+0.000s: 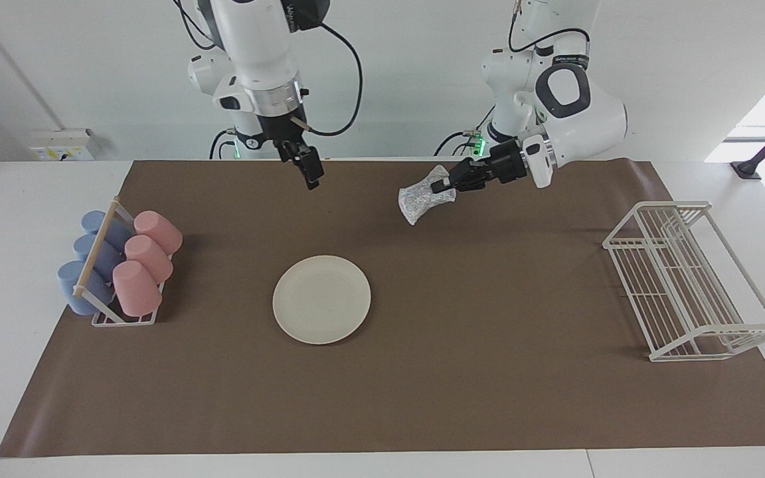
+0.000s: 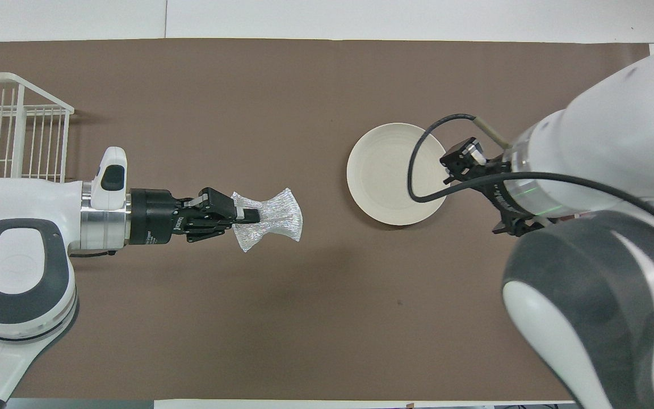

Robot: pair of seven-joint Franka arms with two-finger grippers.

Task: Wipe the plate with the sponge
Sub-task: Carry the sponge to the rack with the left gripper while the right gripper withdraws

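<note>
The cream-white plate lies flat on the brown mat near the table's middle, with nothing on it; it also shows in the overhead view. My left gripper is shut on the silvery speckled sponge, pinching its middle. It holds the sponge in the air over bare mat, toward the left arm's end from the plate and apart from it. The overhead view shows the same grip on the sponge. My right gripper is raised over the mat and moving quickly, holding nothing.
A rack of blue and pink cups lying on their sides stands at the right arm's end. A white wire dish rack stands at the left arm's end, also in the overhead view. In the overhead view the right arm's cable crosses the plate's edge.
</note>
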